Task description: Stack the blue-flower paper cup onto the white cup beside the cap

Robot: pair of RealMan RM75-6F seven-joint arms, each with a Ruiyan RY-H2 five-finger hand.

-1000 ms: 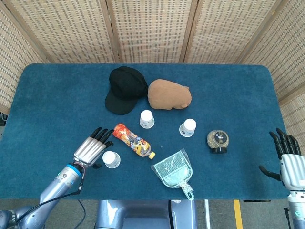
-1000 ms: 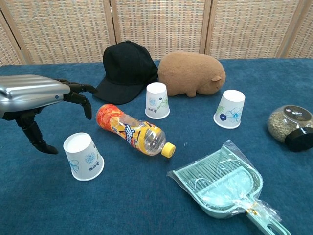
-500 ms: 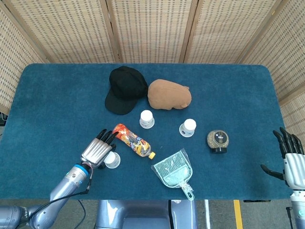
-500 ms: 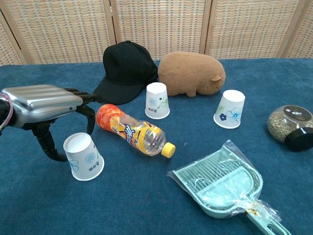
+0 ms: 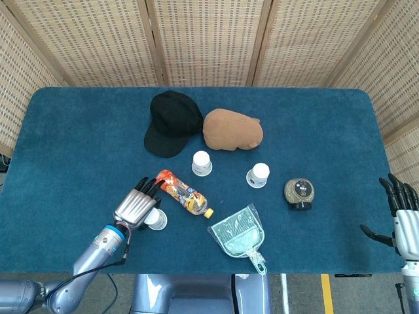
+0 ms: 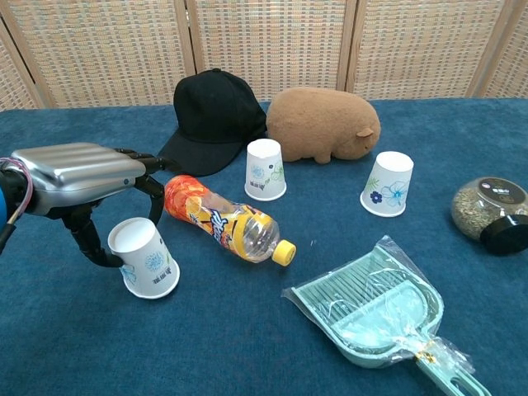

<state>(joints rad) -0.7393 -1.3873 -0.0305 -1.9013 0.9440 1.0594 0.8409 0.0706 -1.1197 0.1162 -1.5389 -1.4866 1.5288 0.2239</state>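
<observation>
Change: over the last second the left hand point(image 6: 78, 177) has moved slightly down and across from right beside the near cup and now curls around it, thumb behind, fingers over the far side. That cup, previously standing flat, now leans, its near edge lifted. Judged: a grasp is closing but not plainly secure; lifting is the next step.

Paper cups, three, all inverted:
- Near cup point(image 6: 144, 257), pale blue print, at the table's 7 o'clock; apparently the blue-flower paper cup of the task, though another cup also bears blue flowers.
- White cup point(image 6: 266, 169), at centre, just at 5 o'clock of the cap; the stacking target, untouched.
- Third cup point(image 6: 388, 183), blue flowers, at 3 o'clock of the target, well apart.

Hands, two: left as above; right hand point(image 5: 402, 214) at the table's 4 o'clock edge, fingers spread, holding nothing.

Dustpan point(image 6: 375, 312), one, pale green, wrapped, nearest edge.
Drink bottle point(image 6: 221, 221), one, lying flat, yellow lid, just at 2 o'clock of the near cup.
Jar point(image 6: 487, 207), one, dark lid, 3 o'clock side.
Plush animal point(image 6: 323, 124), one, brown.
Cap point(image 6: 213, 117), one, black, farthest, at 12 o'clock.
</observation>
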